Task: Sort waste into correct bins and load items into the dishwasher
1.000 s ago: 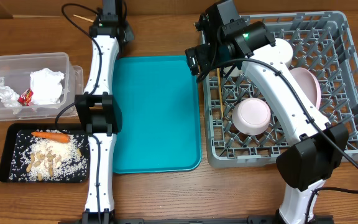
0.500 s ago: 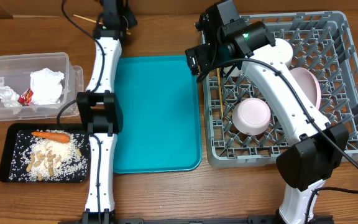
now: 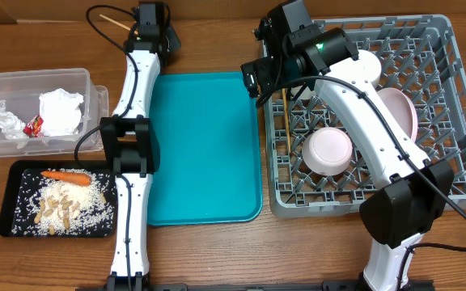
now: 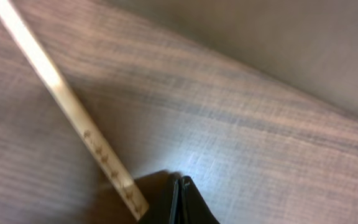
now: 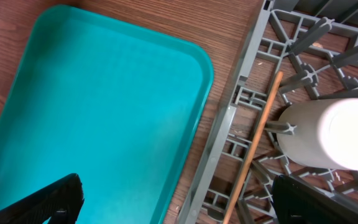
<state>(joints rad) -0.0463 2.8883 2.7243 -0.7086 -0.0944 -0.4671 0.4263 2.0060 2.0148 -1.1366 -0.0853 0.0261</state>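
One wooden chopstick (image 3: 113, 22) lies on the table at the back left; in the left wrist view (image 4: 67, 102) it runs down to just left of my left gripper (image 4: 182, 186), which is shut with nothing between its jaws. The other chopstick (image 3: 285, 117) lies in the grey rack (image 3: 451, 105) by its left edge, next to a white cup (image 5: 334, 134). My right gripper (image 5: 179, 205) is open and empty above that edge. A bowl (image 3: 328, 151) and the pink plate (image 3: 403, 109) are in the rack.
The teal tray (image 3: 205, 145) lies between the arms. The clear tub (image 3: 23, 81) holds tissue (image 3: 59, 109) and a red wrapper (image 3: 33, 124). The black tray (image 3: 6, 202) holds a carrot piece (image 3: 65, 175), peanuts (image 3: 55, 210) and rice.
My left gripper has shifted slightly at the back of the table beside the chopstick. The right arm has not moved.
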